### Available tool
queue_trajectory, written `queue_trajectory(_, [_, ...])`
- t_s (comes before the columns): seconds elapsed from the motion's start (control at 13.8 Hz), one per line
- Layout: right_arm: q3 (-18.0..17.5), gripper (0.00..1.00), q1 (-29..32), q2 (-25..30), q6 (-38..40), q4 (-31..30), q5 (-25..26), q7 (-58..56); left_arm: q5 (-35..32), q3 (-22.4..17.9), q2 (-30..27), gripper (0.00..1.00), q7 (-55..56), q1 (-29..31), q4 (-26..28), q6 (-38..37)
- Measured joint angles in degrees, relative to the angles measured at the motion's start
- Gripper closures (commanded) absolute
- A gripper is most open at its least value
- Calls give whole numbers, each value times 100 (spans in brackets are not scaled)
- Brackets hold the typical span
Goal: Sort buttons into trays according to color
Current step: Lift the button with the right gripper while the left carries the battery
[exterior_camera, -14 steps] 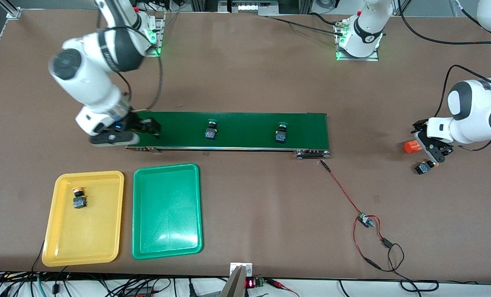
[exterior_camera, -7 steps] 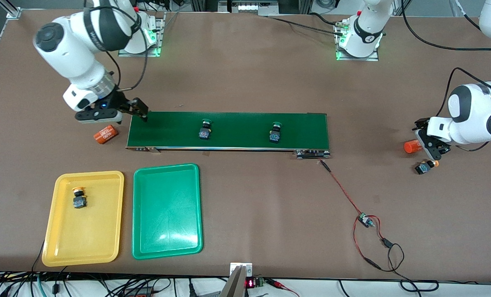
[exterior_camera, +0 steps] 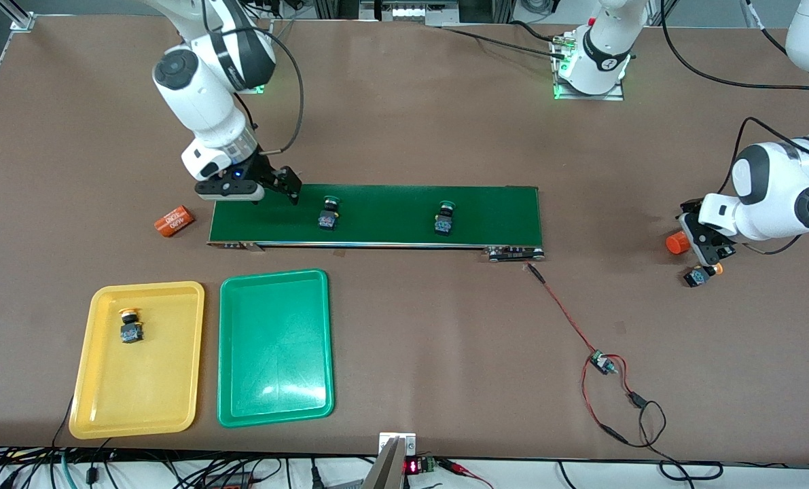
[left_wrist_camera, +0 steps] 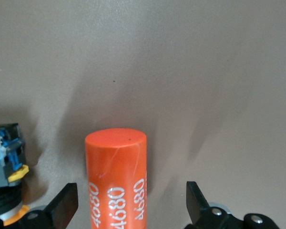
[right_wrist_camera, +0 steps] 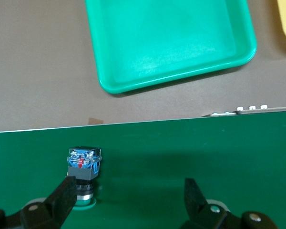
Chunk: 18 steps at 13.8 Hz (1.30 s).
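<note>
My right gripper (exterior_camera: 287,188) hangs over the dark green conveyor belt (exterior_camera: 390,214) at the end of it toward the right arm's end of the table, fingers spread wide and holding nothing; in the right wrist view a green-capped button (right_wrist_camera: 83,174) lies on the belt just beside one open finger (right_wrist_camera: 62,198), not between the 2. That button (exterior_camera: 327,212) and a 2nd green-capped button (exterior_camera: 444,219) both rest on the belt, well apart from each other. My left gripper (exterior_camera: 706,246) is low over the bare brown table (exterior_camera: 445,353) near the table edge at the left arm's end, fingers parted with an orange cylinder (left_wrist_camera: 118,179) with white print lying between them, untouched by either finger (left_wrist_camera: 62,210). A yellow-capped button (exterior_camera: 702,274) lies on the table just beside that gripper, nearer to the front camera than the cylinder. Another orange cylinder (exterior_camera: 174,221) lies on the table just off the belt's end toward the right arm's end. The yellow tray (exterior_camera: 105,407) and the green tray (exterior_camera: 275,401) sit side by side near the table's front edge, toward the corner at the right arm's end; 1 yellow-capped button (exterior_camera: 130,327) lies in the yellow tray, and the green tray holds nothing.
</note>
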<state>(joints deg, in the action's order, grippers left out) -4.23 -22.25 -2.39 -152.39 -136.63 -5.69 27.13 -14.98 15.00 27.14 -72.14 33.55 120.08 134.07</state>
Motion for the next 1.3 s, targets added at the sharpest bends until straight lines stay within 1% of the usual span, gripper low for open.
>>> queue_trajectory(0.07, [3,0,3,-100,-49,3,0,7,0,0,20,9,-29,0,0,25])
queue_trajectory(0.14, [3,0,1,-178,-84,4,-1,51,-1,0,35,22,-68,0,0,52])
queue_trajectory(0.29, [2,0,-13,-294,-161,5,-1,209,-2,1,51,61,-378,0,0,172])
queue_trajectory(0.36, [1,0,-42,-353,-232,5,-1,237,-2,1,52,77,-589,0,0,257])
queue_trajectory(0.43, [0,0,-84,-411,-286,7,-1,256,-2,1,52,91,-734,0,0,331])
queue_trajectory(0.51, [0,0,-121,-459,-321,9,-1,270,-2,1,52,99,-818,0,0,365])
queue_trajectory(0.58, [0,0,-146,-493,-340,12,-1,278,-2,1,44,100,-860,0,-3,373])
queue_trajectory(0.8, [0,0,-199,-565,-345,25,1,288,-2,25,21,100,-929,-1,-27,443])
queue_trajectory(1.01, [-1,0,-259,-642,-346,35,108,281,-3,155,-177,100,-949,-74,-45,309])
queue_trajectory(1.09, [-2,0,-307,-679,-346,42,291,281,-3,244,-265,100,-960,-143,-44,170])
queue_trajectory(1.23, [-2,0,-356,-754,-343,49,649,284,-3,580,-441,100,-956,-312,-45,-146])
queue_trajectory(1.3, [0,0,-355,-783,-339,50,723,283,-3,751,-531,100,-939,-458,-43,-268])
